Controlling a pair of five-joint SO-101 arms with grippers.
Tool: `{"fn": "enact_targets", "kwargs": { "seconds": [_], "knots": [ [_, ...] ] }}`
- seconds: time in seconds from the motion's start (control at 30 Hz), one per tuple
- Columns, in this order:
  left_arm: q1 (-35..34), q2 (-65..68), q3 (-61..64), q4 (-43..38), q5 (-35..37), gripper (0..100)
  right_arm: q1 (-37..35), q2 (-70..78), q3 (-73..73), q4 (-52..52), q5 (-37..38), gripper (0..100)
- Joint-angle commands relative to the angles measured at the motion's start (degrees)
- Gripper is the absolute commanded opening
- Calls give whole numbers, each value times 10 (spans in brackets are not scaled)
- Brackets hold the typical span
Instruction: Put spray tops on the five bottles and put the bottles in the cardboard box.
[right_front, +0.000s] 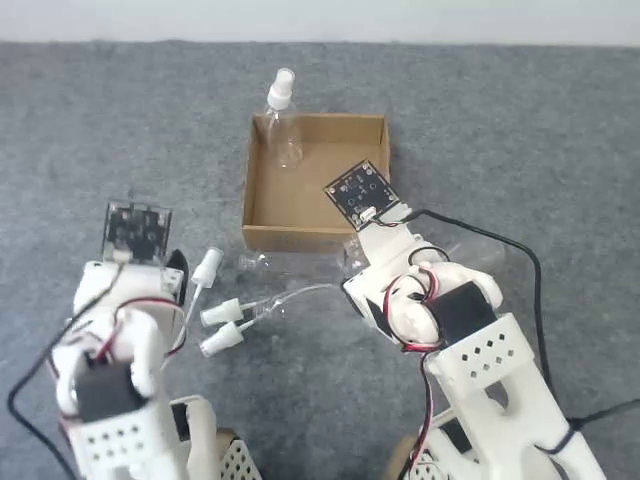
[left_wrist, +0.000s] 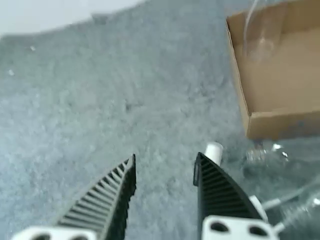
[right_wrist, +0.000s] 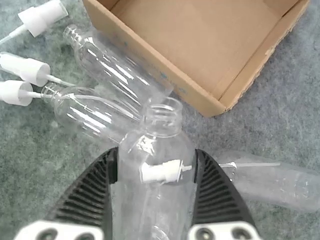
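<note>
Our right gripper (right_wrist: 156, 159) is closed snug on a clear plastic bottle (right_wrist: 161, 120), with the open neck poking out past the fingertips, probably so a top can go in. Left gripper (left_wrist: 165, 160) gapes empty, a white plastic spray top (left_wrist: 214, 150) just beyond one fingertip, handy to grab.

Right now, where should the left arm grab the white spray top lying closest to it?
By its chunky white head, I'd say, not the thin tube trailing from it. The spray top lies flat on the grey table, so the open left gripper would best come straight down, jaws across the head.
</note>
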Motion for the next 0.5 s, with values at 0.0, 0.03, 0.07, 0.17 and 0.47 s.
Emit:
{"fn": "enact_targets", "kwargs": {
  "seconds": [0.0, 0.03, 0.07, 0.17, 0.47],
  "knots": [
    [1, 105, -75, 25, -11, 181, 8, -20, -9, -15, -4, 13],
    [1, 123, -81, 29, -21, 181, 8, -20, -9, -15, -4, 13],
    [1, 140, -87, 33, -30, 181, 8, -20, -9, -15, -4, 13],
    [0, 193, -102, 46, -49, 189, 8, -19, -9, -15, -4, 13],
    [2, 378, -158, 48, -61, 238, 8, -18, -9, -15, -4, 13]
  ]
}}
